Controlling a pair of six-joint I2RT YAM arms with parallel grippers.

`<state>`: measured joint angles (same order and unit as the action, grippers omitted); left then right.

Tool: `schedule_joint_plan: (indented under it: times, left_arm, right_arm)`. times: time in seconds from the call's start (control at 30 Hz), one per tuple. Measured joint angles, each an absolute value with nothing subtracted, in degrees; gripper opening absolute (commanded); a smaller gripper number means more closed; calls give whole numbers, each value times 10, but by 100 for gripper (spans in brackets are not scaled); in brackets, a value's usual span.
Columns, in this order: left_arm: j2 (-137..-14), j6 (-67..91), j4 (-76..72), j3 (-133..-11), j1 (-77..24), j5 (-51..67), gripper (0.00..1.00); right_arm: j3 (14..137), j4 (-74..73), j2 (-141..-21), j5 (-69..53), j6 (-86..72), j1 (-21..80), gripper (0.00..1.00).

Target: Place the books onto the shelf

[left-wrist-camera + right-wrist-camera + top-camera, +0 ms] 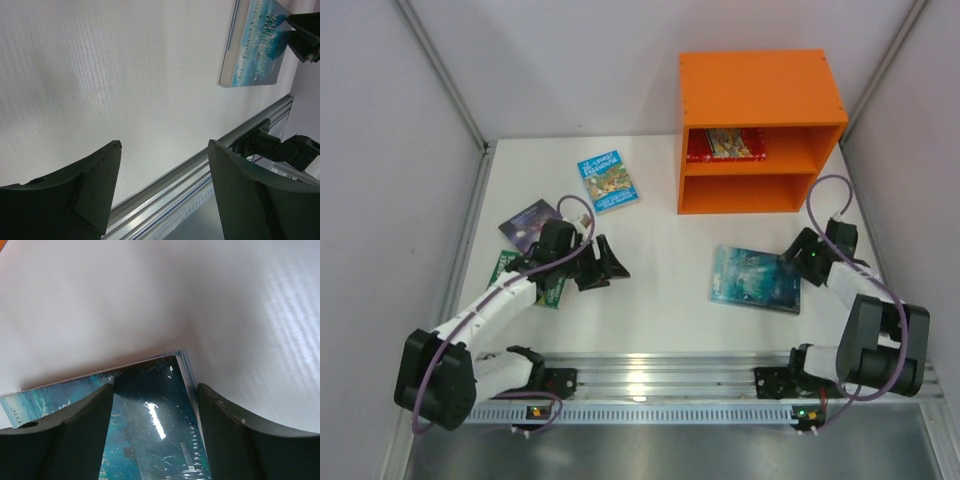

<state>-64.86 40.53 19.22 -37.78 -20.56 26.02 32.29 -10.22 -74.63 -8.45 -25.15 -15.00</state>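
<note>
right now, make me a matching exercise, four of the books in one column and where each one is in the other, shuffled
Books:
1. red-bordered book
2. teal-blue book
3. light-blue illustrated book
4. green book

Places:
a. flat on the table, left of the shelf in the top view, clear of both arms
b. partly covered by the left arm
c. in the upper compartment of the shelf
d. its corner between the fingers of the right gripper

Pairs: 1-c, 2-d, 3-a, 4-b
</note>
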Motion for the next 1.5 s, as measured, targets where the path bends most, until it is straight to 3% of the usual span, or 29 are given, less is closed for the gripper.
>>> schedule_joint_plan:
  times: [0.3, 0.5, 0.67, 0.87, 1.03, 1.33, 1.43, 1.5]
  left_arm:
    - [-686, 434, 124, -361, -295, 228, 73]
    - [-692, 454, 105, -328, -336, 205, 73]
    - [-695, 434, 117, -331, -337, 166, 75]
    - [-794, 357, 138, -466, -336, 108, 74]
    - [-881, 313, 119, -551, -336, 123, 73]
    - [-952, 298, 69, -521, -337, 175, 68]
    - [-952, 306, 40, -482, -340, 201, 64]
    - [-951, 313, 16, -470, -346, 209, 55]
  right_arm:
    - [291, -69, -722, -118, -310, 51, 65]
    - [318, -58, -761, -136, -333, 161, 73]
    - [388, -126, -761, -101, -354, 171, 89]
    - [412, -204, -668, -54, -442, 171, 98]
    - [396, -253, -587, -58, -502, 171, 100]
    - [271, -329, -456, -112, -544, 175, 100]
    - [211, -335, -402, -126, -562, 175, 99]
    - [180, -333, -390, -136, -573, 175, 99]
